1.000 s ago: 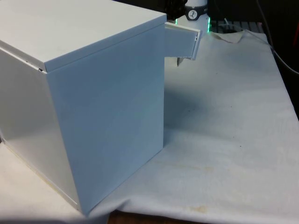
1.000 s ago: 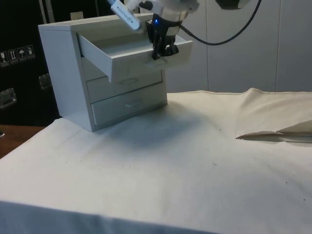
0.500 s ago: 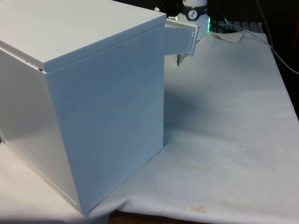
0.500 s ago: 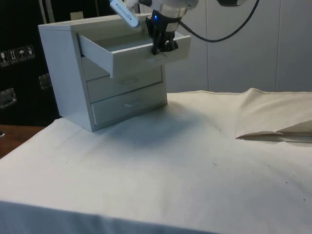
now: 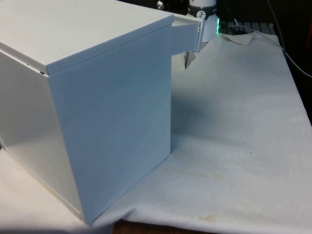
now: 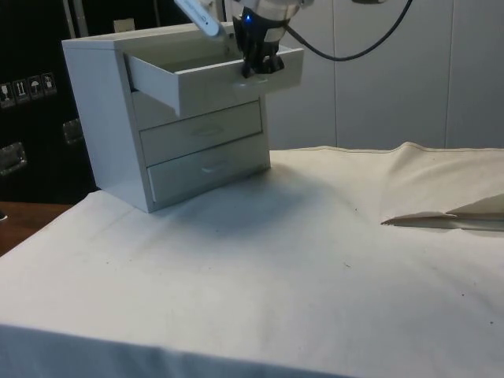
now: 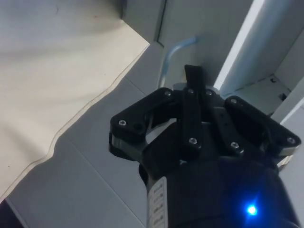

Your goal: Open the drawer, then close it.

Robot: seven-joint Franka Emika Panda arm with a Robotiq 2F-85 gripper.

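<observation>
A white chest of three drawers [image 5: 97,97] stands with its side to the front view; the side view shows its front [image 6: 102,118]. Its top drawer [image 6: 213,75] sticks out part way, and its end shows past the chest's corner [image 5: 186,35]. My black gripper [image 6: 258,69] comes down from above onto that drawer's front. In the wrist view the gripper [image 7: 194,71] has its fingers pressed together on the pale curved handle [image 7: 170,57]. Below the drawer in the front view, a fold of the table cloth pokes out.
The two lower drawers [image 6: 201,130] [image 6: 206,168] are shut. White cloth covers the table [image 6: 276,260], with a raised fold at the side view's right [image 6: 445,216]. Cables [image 6: 354,47] hang behind the arm.
The top drawer has slid back into the chest a little, and my gripper has moved with it towards the chest.
</observation>
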